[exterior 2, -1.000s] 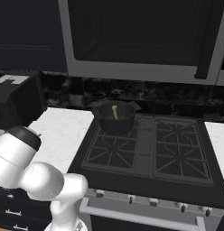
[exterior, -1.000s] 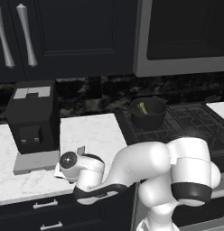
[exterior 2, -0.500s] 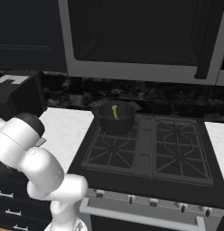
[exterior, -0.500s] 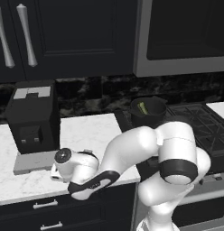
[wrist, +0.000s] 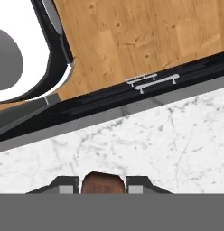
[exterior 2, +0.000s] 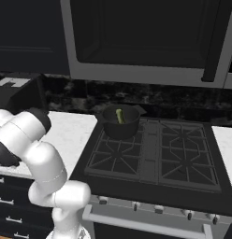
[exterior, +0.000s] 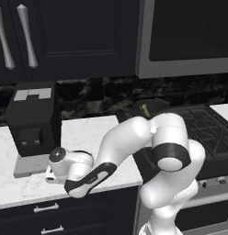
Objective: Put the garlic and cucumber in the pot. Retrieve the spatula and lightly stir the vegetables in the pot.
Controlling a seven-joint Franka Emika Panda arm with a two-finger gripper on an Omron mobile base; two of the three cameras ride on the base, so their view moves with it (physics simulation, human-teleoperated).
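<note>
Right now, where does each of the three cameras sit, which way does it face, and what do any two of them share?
Left base view: behind the arm to its left, looking forward and down at the marble counter, a black appliance and the pot; the white arm rises at lower right.
Right base view: behind to the right, facing the stove and pot holding the cucumber; the arm rises at lower left.
Hand view: on the hand, looking down over the counter edge to the wooden floor; a reddish-brown handle sits between the fingertips.
Both base views share pot, counter and stove.
</note>
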